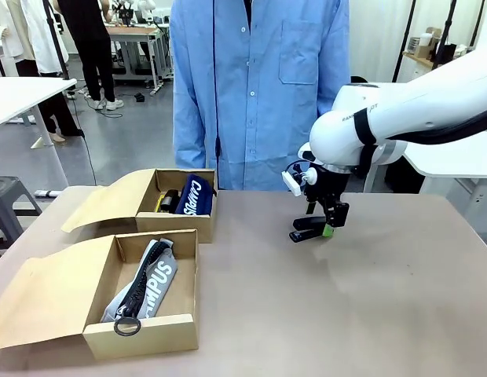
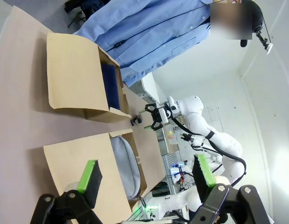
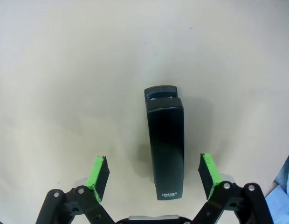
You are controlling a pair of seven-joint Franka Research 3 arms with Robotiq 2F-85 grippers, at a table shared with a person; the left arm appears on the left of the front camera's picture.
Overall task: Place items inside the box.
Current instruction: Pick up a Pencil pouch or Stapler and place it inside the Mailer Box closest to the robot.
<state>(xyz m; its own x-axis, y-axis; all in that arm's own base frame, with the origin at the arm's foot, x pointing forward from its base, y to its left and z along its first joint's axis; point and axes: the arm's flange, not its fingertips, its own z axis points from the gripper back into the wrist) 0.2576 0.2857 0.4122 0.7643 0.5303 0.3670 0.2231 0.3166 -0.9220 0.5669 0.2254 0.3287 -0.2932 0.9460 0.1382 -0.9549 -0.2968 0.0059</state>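
Note:
A black stapler (image 3: 166, 149) lies flat on the tan table. My right gripper (image 3: 154, 175) is open and low over it, one green pad on each side and neither touching. From the front, the right gripper (image 1: 320, 224) hangs over the stapler (image 1: 306, 232) right of the table's middle. At the left stand two open cardboard boxes. The near box (image 1: 141, 334) holds a grey pouch (image 1: 153, 279) lettered "CAMPUS". The far box (image 1: 174, 226) holds a navy pouch (image 1: 195, 196) and a dark item beside it. My left gripper (image 2: 147, 172) is open and empty, off to the left of the boxes.
A person in a blue shirt (image 1: 259, 86) stands at the table's far edge, behind the far box. Both box lids (image 1: 47, 290) fold out to the left. Bare tabletop (image 1: 346, 314) spreads between the boxes and the stapler and toward the front.

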